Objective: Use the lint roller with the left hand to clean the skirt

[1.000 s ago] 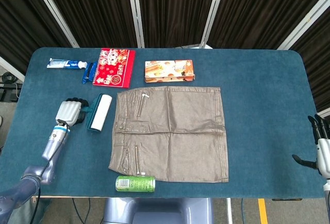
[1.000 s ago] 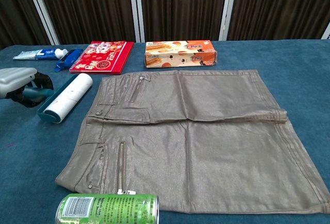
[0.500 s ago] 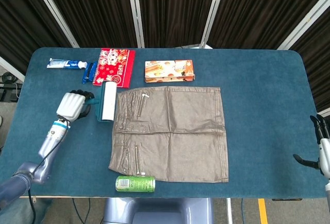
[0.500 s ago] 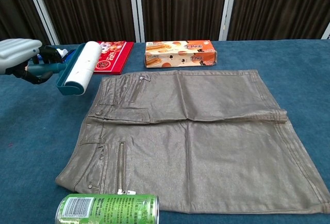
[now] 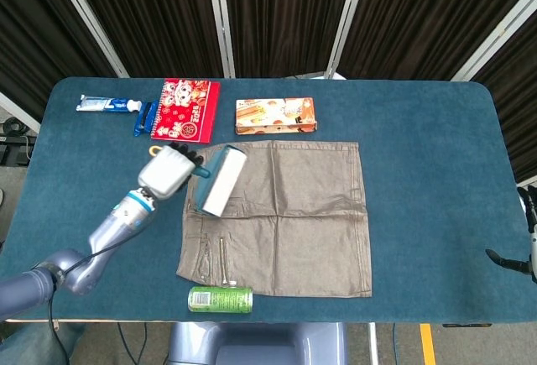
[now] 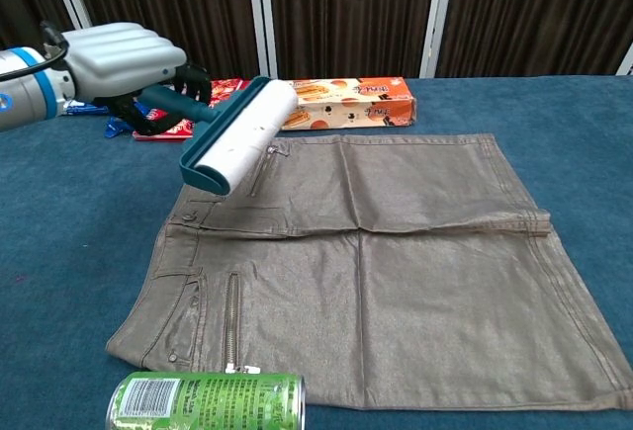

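Dark curtains behind, blue table (image 5: 436, 172) up front. Head view: left hand (image 5: 166, 171) grips the lint roller (image 5: 220, 179) by its handle, fingers wrapped round it; vs 1 s ago, when roller lay on the table left of the skirt (image 5: 285, 214), it's now lifted and carried over the skirt's upper-left corner near waistband, so pickup is done and rolling looks next. Roller head sticks out to the hand's right, angled down toward fabric; contact w/ cloth prob not made yet, hard to tell from above. Right hand (image 5: 530, 243) only partly in frame at table's right edge, fingers open. Chest view: left hand (image 6: 124, 64) fingers curled on the teal handle, roller (image 6: 240, 134) hovers tilted above the skirt (image 6: 396, 252) corner.
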{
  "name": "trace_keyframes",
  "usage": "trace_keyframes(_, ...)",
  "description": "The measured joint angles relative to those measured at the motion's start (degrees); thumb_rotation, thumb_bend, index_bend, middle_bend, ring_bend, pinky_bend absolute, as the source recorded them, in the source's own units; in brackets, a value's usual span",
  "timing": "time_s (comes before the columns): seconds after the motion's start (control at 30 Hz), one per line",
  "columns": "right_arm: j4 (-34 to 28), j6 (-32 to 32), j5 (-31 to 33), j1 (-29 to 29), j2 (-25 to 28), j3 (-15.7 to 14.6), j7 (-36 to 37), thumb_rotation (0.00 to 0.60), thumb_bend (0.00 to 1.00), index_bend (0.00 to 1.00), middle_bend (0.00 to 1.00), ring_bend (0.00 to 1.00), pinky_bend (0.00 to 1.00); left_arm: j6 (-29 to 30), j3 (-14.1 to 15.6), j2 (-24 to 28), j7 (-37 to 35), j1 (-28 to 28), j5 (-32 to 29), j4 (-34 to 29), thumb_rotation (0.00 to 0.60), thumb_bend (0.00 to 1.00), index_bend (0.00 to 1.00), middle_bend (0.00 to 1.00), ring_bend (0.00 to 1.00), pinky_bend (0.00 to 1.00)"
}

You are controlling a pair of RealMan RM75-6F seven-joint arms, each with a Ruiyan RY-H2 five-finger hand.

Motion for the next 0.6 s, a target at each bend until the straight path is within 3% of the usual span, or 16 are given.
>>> trace_keyframes(0.3, 2.07, -2.73, 3.43, 0.77, 0.07, 0.85, 1.39, 0.600, 0.00, 0.00, 0.00, 0.00, 0.00, -6.58, -0.86, -3.28, 14.46, -7.40, -6.38, -5.31, 0.600, 0.80, 0.57, 0.44, 0.34, 0.40)
trace_keyframes(0.6, 3.06, -3.84, 4.49, 1.31, -0.08, 1.23, 1.73, 0.600, 0.00, 0.00, 0.00, 0.00, 0.00, -9.64, -0.28, -8.28, 21.88, -13.08, -11.03, -5.99, 0.600, 0.80, 0.57, 0.44, 0.34, 0.41)
